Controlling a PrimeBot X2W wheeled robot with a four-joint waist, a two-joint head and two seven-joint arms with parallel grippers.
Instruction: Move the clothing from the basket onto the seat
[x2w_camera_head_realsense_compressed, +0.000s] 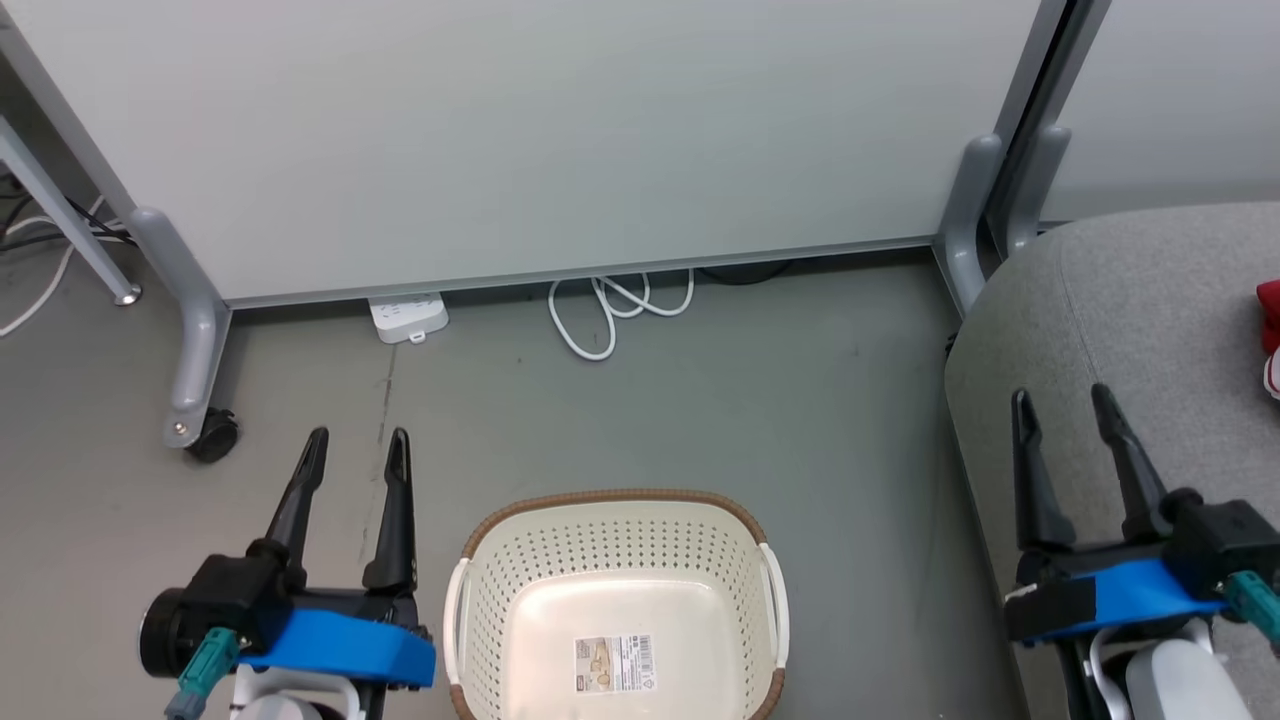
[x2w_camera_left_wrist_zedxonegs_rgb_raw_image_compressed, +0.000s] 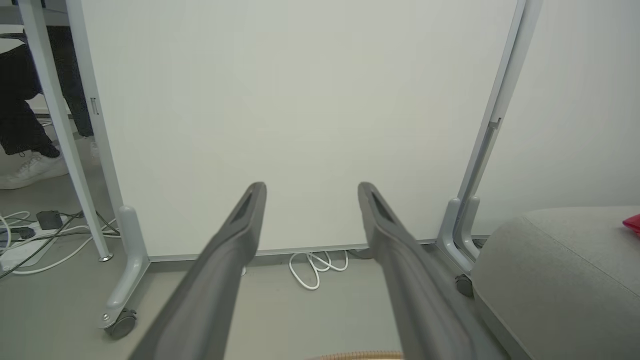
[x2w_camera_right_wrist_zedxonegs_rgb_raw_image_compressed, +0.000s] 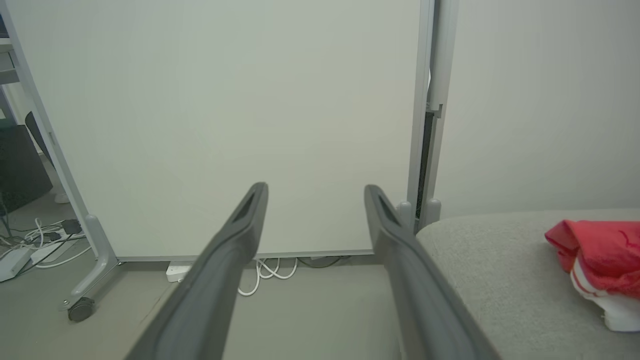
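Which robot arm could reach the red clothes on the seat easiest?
Probably right. The right end effector hovers open at the edge of the seat where the red clothing lies; the left end effector is over the floor, left of the empty basket.

The grey floor (x2w_camera_head_realsense_compressed: 700, 400) carries the basket (x2w_camera_head_realsense_compressed: 610, 497) and, near it to the right, the big grey seat (x2w_camera_head_realsense_compressed: 1120, 320). A coiled white cable (x2w_camera_head_realsense_compressed: 610, 310) and a power strip (x2w_camera_head_realsense_compressed: 408, 317) lie at the partition (x2w_camera_head_realsense_compressed: 560, 130) foot. Red clothing (x2w_camera_right_wrist_zedxonegs_rgb_raw_image_compressed: 597, 250) lies bunched on the seat
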